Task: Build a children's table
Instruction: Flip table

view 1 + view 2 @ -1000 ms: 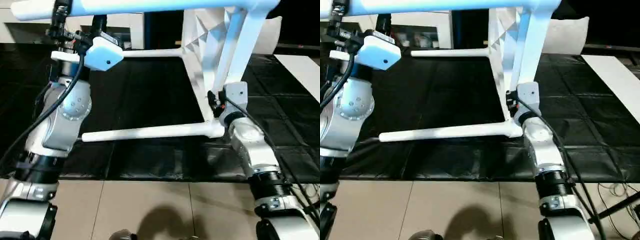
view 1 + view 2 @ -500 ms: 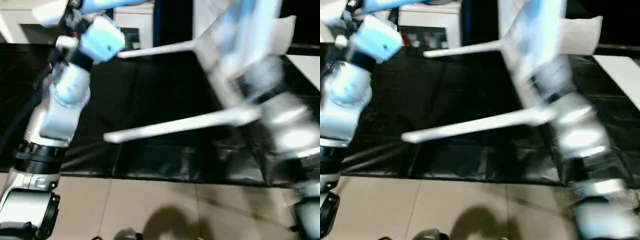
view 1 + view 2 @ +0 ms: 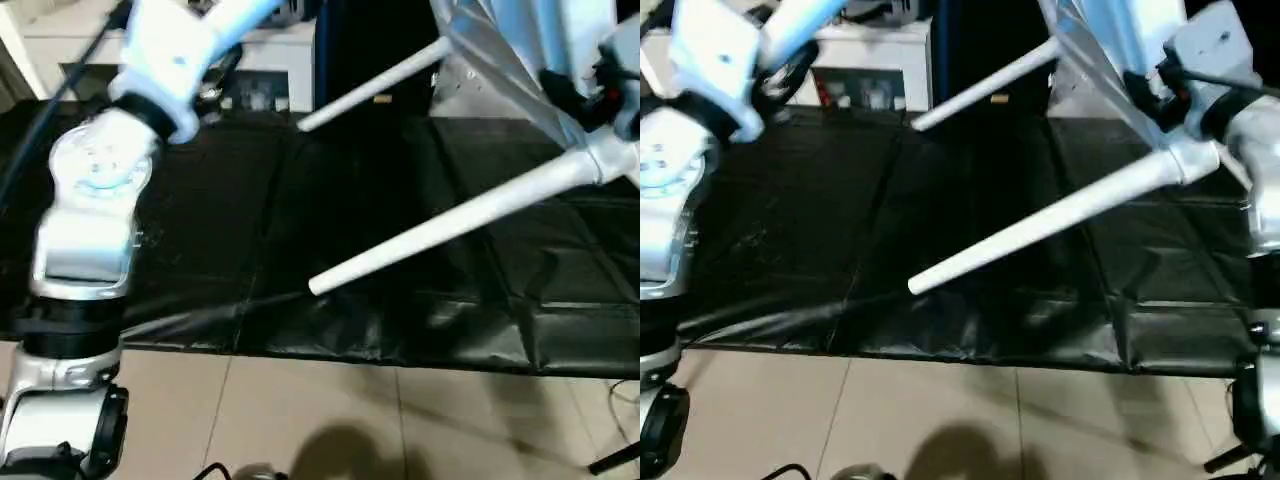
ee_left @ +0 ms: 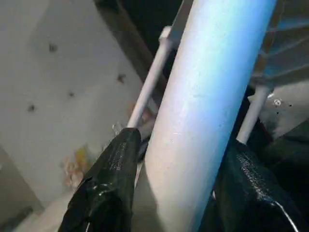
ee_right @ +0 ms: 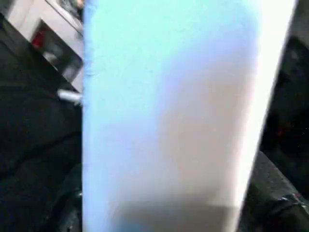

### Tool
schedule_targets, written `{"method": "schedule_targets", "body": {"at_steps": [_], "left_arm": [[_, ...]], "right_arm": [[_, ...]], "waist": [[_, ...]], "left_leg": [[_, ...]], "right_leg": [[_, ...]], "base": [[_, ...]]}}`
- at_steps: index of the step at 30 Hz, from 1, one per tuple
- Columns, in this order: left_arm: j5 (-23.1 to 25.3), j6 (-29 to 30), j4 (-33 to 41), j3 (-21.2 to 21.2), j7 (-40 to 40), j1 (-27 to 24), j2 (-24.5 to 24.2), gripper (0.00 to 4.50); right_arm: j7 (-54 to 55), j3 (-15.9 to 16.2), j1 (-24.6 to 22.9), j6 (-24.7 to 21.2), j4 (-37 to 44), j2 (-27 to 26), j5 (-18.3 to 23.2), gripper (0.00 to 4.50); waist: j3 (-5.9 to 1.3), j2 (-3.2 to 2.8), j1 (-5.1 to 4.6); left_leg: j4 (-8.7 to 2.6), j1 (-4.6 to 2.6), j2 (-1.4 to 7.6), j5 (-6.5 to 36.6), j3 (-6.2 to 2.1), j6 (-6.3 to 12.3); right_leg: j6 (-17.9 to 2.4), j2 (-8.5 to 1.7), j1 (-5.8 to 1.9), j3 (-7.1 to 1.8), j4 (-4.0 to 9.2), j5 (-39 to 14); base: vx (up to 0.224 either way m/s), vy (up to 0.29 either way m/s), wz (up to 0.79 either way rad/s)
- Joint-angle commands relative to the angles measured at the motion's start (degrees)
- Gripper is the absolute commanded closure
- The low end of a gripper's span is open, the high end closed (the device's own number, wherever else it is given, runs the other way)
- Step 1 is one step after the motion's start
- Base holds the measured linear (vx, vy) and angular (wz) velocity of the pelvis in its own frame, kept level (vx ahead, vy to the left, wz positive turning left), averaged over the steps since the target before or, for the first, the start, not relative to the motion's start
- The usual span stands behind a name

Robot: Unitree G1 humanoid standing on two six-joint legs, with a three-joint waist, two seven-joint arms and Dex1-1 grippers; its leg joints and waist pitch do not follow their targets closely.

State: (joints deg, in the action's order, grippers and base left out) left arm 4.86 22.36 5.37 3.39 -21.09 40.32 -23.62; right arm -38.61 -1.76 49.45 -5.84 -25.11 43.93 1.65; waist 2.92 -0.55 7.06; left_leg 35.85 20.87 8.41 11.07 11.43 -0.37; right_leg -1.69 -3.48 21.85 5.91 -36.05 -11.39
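The left hand [image 4: 181, 193] had its two black fingers [image 4: 108, 183] set either side of a white tube leg [image 4: 207, 106], close against it, a grip taken partway along the tube rather than at its end. Held there, the leg served as a handle, a fair reason being that the whole table could be swung from it.

The right hand [image 5: 169, 212] stood at the other side, with a broad white part of the table [image 5: 174, 106] between its dark fingers [image 5: 277, 198]. Those fingers were clamped on it; the hand probably steadied the far side while the left hand steered.

Out from the hands, the tabletop [image 3: 520, 45] was raised and tilted, its ribbed underside facing the camera. Two legs already sat in their sockets: a near leg [image 3: 1040, 225] slanted down from a corner socket [image 3: 1190, 160] with its free tip hanging above the black-covered desk [image 3: 200, 230], apparently clear of it, and a far leg [image 3: 370, 90] pointed the same way behind it. With the legs fitted, holding the piece aloft at a slant suited turning it over onto its feet. Beyond the desk's near edge lay the tiled floor [image 3: 300, 420].
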Motion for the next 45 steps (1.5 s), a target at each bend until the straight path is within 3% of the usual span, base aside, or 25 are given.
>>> {"method": "schedule_targets", "body": {"at_steps": [1, 4, 7, 8, 10, 11, 12, 13, 14, 15, 16, 17, 18, 19, 20, 21, 23, 24, 26, 27, 28, 30, 31, 38, 45], "left_arm": [[-4.0, 6.0, -4.0, -1.2, 1.2, -1.5, 3.6, 2.52], [-4.0, 8.2, -3.0, -0.9, 1.2, -1.6, 4.0, 2.52], [-3.8, 9.4, -2.9, -0.8, 0.5, -1.6, 3.8, 2.52], [-3.7, 9.7, -2.8, -0.7, 0.4, -1.7, 3.8, 2.52], [-2.9, 9.8, -3.0, -0.9, 0.3, -1.7, 3.8, 2.52], [-2.6, 9.7, -3.2, -1.0, 0.4, -1.8, 3.9, 2.52], [-2.2, 8.8, -3.2, -1.4, 0.2, -1.9, 3.8, 2.54], [-1.9, 8.2, -3.3, -1.6, 0.1, -2.0, 3.7, 2.57], [-1.7, 7.3, -3.3, -1.8, 0.1, -2.3, 3.6, 2.62], [-1.2, 5.4, -3.2, -2.3, 0.2, -3.1, 3.4, 2.68], [-1.1, 5.0, -3.1, -2.3, 0.2, -3.3, 3.3, 2.68], [-0.9, 4.4, -2.9, -2.5, 0.3, -4.0, 3.1, 2.77], [-0.5, 3.8, -2.5, -2.7, 0.2, -5.3, 2.7, 2.77], [-0.5, 3.8, -2.5, -2.7, 0.2, -5.3, 2.7, 2.84], [-0.4, 3.5, -2.3, -2.7, 0.1, -5.9, 2.6, 2.87], [-0.2, 3.5, -2.0, -2.4, 0.3, -6.7, 2.5, 2.89], [-0.4, 2.9, -1.1, -2.0, 0.1, -8.3, 2.1, 2.93], [-0.6, 2.5, -0.8, -2.0, -0.3, -8.8, 2.0, 2.94], [-0.9, 1.5, -0.1, -2.0, -0.6, -10.3, 1.7, 2.96], [-1.0, 1.2, 0.1, -2.0, -0.5, -10.6, 1.7, 2.96], [-1.2, -0.2, 0.1, -2.3, -1.4, -12.0, 1.2, 2.96], [-1.5, -2.5, 0.1, -2.6, -2.5, -14.0, 0.6, 2.98], [-1.8, -2.8, 0.1, -2.5, -2.7, -14.3, 0.5, 2.98], [-1.8, -4.1, -0.3, -2.6, -4.3, -15.4, -1.0, 2.98], [-2.5, -6.2, -1.1, -2.8, -4.6, -16.4, -1.7, 2.98]], "right_arm": [[-8.1, 6.0, 0.3, 5.1, 2.1, -2.7, 1.8, 1.31], [-7.1, 3.9, 2.5, 9.3, -0.9, -5.1, 2.7, 1.08], [-6.8, -2.3, 5.6, 11.7, -2.1, -9.4, 9.6, 0.81], [-6.6, -3.6, 6.2, 12.7, -2.2, -10.3, 11.1, 0.74], [-4.9, -7.5, 8.2, 14.6, -1.8, -12.5, 15.2, 0.48], [-4.2, -8.6, 8.7, 15.5, -1.7, -13.1, 16.2, 0.4], [-4.2, -9.5, 9.1, 16.0, -1.7, -13.6, 17.3, 0.35], [-4.3, -10.1, 9.3, 16.2, -1.6, -13.9, 18.0, 0.29], [-4.1, -10.6, 9.3, 16.3, -1.4, -14.2, 18.6, 0.17], [-3.5, -11.6, 8.1, 14.7, 0.3, -15.0, 20.1, 0.07], [-3.3, -11.8, 7.8, 14.4, 0.7, -15.1, 20.3, 0.07], [-2.4, -12.3, 6.7, 13.7, 1.7, -15.6, 20.6, 0.0], [-0.7, -13.1, 3.2, 11.8, 4.5, -17.0, 22.0, 0.0], [-0.7, -13.1, 3.2, 11.8, 4.5, -17.0, 22.0, 0.0], [0.1, -13.4, 1.4, 11.2, 6.0, -17.7, 22.5, 0.0], [1.1, -13.5, -1.7, 10.6, 8.4, -19.0, 23.2, 0.0], [2.9, -13.1, -7.6, 10.4, 12.5, -21.2, 23.9, 0.0], [3.4, -13.0, -9.3, 10.4, 13.7, -21.9, 24.0, 0.0], [5.5, -13.2, -14.1, 10.1, 16.4, -24.2, 24.6, 0.0], [6.1, -13.4, -15.4, 9.5, 17.5, -24.8, 24.8, 0.0], [8.2, -14.0, -19.0, 9.8, 18.5, -27.0, 24.6, 0.0], [13.7, -16.2, -23.5, 10.7, 19.3, -30.9, 23.9, 0.0], [15.6, -17.0, -24.2, 11.0, 19.3, -31.8, 23.5, 0.0], [19.7, -17.5, -24.7, 11.2, 15.8, -31.8, 21.6, 0.0], [14.6, -16.5, -18.8, 5.6, 6.3, -31.0, 25.1, 0.0]], "waist": [[-2.33, 2.01, -1.21], [-2.25, 1.71, -2.6], [-1.88, 1.36, -4.52], [-1.72, 0.7, -5.14], [-1.69, 0.21, -5.96], [-1.5, -0.61, -6.42], [-2.11, -1.82, -4.93], [-1.76, -1.38, -4.13], [-2.38, 0.8, -3.44], [-2.41, 4.09, -3.03], [-2.03, 3.83, -2.49], [-1.96, 2.6, -1.55], [-2.47, 1.47, -0.66], [-2.4, 0.92, -1.26], [-2.69, -0.1, -2.57], [-3.14, -0.5, -2.72], [-2.91, -0.33, -2.73], [-3.09, 0.25, -2.51], [-3.29, 0.44, -2.25], [-3.51, 0.27, -2.01], [-3.52, -0.64, -1.9], [-3.32, -1.06, -1.8], [-3.34, -0.76, -2.02], [-3.07, -0.77, -1.81], [-3.04, -0.66, -2.52]], "left_leg": [[-3.04, -2.16, 4.09, 18.7, -2.76, 1.08], [-3.33, -2.3, 4.41, 23.6, -3.39, 0.7], [-3.7, -2.6, 4.78, 30.7, -4.31, -0.58], [-3.5, -3.54, 4.81, 34.4, -4.5, -1.54], [-4.29, -3.65, 5.63, 40.1, -5.28, -3.09], [-6.62, -2.6, 6.82, 46.0, -5.76, -4.77], [-11.29, 0.83, 8.5, 50.4, -5.49, -7.16], [-13.03, 1.87, 8.4, 51.9, -4.29, -7.82], [-11.27, -1.25, 5.86, 47.1, -1.85, -8.3], [0.28, -5.43, 1.94, 30.0, -2.07, -4.57], [3.41, -5.23, 1.33, 19.2, -2.44, -1.99], [2.47, -1.21, 1.3, 6.5, -4.17, 0.62], [-2.1, -0.81, 3.35, 6.7, -4.18, -0.02], [-3.73, -0.61, 4.62, 10.6, -4.62, -0.34], [-5.34, -1.06, 6.44, 21.7, -5.65, -3.14], [-5.97, -1.67, 6.55, 28.2, -5.64, -5.23], [-6.11, -1.59, 5.92, 30.4, -5.26, -5.56], [-5.66, -1.15, 5.2, 27.3, -4.8, -4.31], [-5.39, -0.61, 5.01, 22.7, -4.46, -2.7], [-5.4, -0.56, 5.17, 20.7, -4.44, -2.21], [-5.41, -0.28, 5.27, 18.4, -4.42, -1.72], [-5.77, -0.29, 5.36, 19.1, -4.4, -1.69], [-5.91, -0.18, 5.35, 19.4, -4.42, -1.97], [-6.14, -0.35, 5.22, 20.4, -4.28, -2.91], [-6.06, -0.22, 5.23, 21.7, -4.36, -2.91]], "right_leg": [[-1.2, -6.06, 0.05, -2.57, 8.44, -38.2], [-1.3, -6.15, -0.19, -1.58, 8.76, -37.7], [0.2, -6.16, -0.43, 0.03, 9.32, -38.4], [0.9, -6.12, 0.0, 0.98, 9.87, -39.5], [0.9, -6.15, -0.77, 1.99, 9.55, -37.3], [-0.2, -5.17, -2.1, 2.35, 7.21, -32.4], [-3.3, -3.8, -5.39, 0.7, -1.63, -17.4], [-3.8, -3.06, -5.09, 0.25, -3.66, -12.5], [-4.6, -3.47, -2.02, -1.77, -1.9, -16.7], [-1.1, -8.83, 3.49, -3.75, 8.41, -43.1], [0.2, -10.86, 3.61, -5.3, 10.11, -52.0], [-0.7, -11.73, -0.52, -6.53, 9.49, -52.1], [-2.2, -8.18, -1.25, -3.93, 7.81, -41.1], [-3.4, -6.25, -0.88, -3.31, 6.4, -33.5], [-5.6, -4.98, -0.88, -2.9, 4.63, -23.0], [-7.2, -5.12, -0.99, -3.25, 4.25, -16.5], [-8.2, -5.79, -1.08, -3.59, 4.65, -15.5], [-8.5, -6.63, -1.33, -4.04, 5.13, -17.3], [-8.4, -7.11, -1.63, -4.46, 5.36, -18.1], [-8.5, -7.13, -1.73, -4.47, 5.28, -16.9], [-9.1, -6.79, -1.55, -4.46, 4.95, -14.4], [-8.8, -6.64, -1.21, -4.47, 5.13, -13.7], [-8.7, -6.56, -1.34, -4.42, 5.29, -14.1], [-7.8, -6.71, -1.35, -4.53, 5.61, -17.7], [-9.1, -6.79, -1.44, -4.47, 5.5, -18.2]], "base": [[0.0, 0.0, 0.0], [0.0, 0.0, 0.0], [0.0, 0.0, 0.0], [0.0, 0.0, 0.0], [0.0, 0.0, 0.0], [0.0, 0.0, 0.0], [-0.092, 0.007, 0.06], [0.0, 0.0, 0.0], [0.0, 0.0, 0.0], [0.037, -0.064, 0.13], [0.015, -0.057, -0.1], [0.015, -0.057, -0.1], [0.07, -0.01, -0.09], [0.053, 0.015, -0.02], [0.053, 0.015, -0.02], [0.0, 0.0, 0.0], [0.0, 0.0, 0.0], [0.0, 0.0, 0.0], [0.027, 0.013, 0.0], [0.0, 0.0, 0.0], [0.0, 0.0, 0.0], [0.0, 0.0, 0.0], [0.0, 0.0, 0.0], [0.0, 0.0, 0.0], [0.0, 0.0, 0.0]]}}
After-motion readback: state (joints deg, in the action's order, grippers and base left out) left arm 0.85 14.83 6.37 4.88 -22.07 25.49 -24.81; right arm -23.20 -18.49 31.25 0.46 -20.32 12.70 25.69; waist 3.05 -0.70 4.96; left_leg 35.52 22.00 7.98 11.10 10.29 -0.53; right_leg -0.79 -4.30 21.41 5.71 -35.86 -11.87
